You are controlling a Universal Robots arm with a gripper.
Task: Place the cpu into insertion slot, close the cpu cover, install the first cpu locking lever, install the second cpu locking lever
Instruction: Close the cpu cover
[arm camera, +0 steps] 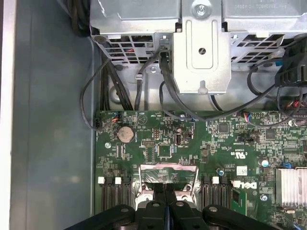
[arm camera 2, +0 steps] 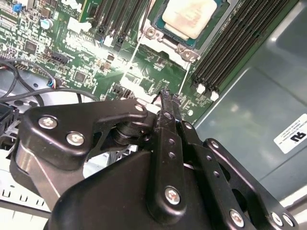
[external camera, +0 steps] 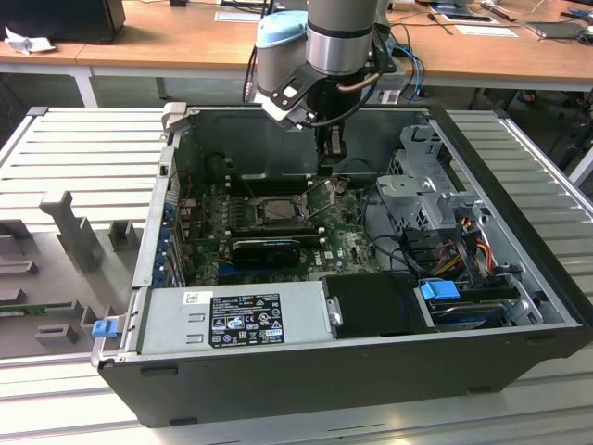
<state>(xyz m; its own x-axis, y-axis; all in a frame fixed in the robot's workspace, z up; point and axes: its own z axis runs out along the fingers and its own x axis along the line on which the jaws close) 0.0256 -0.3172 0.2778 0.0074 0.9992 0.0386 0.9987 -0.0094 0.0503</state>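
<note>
One cpu [arm camera 2: 192, 17], one insertion slot [arm camera 2: 185, 49], one graphics card [external camera: 267, 248], one power supply [external camera: 236, 320], and seemingly two locking levers [arm camera 2: 135, 56].

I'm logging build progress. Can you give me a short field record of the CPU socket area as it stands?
cpu: lies in the insertion slot, pale top up
cpu cover: raised on its hinge, not closed over the cpu
gripper: shut, tips at the cover's raised edge; contact cannot be told
work done: cpu placed; cover not yet closed

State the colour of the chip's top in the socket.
Pale silver-beige: the small flat square cpu, best in the second wrist view.
</note>
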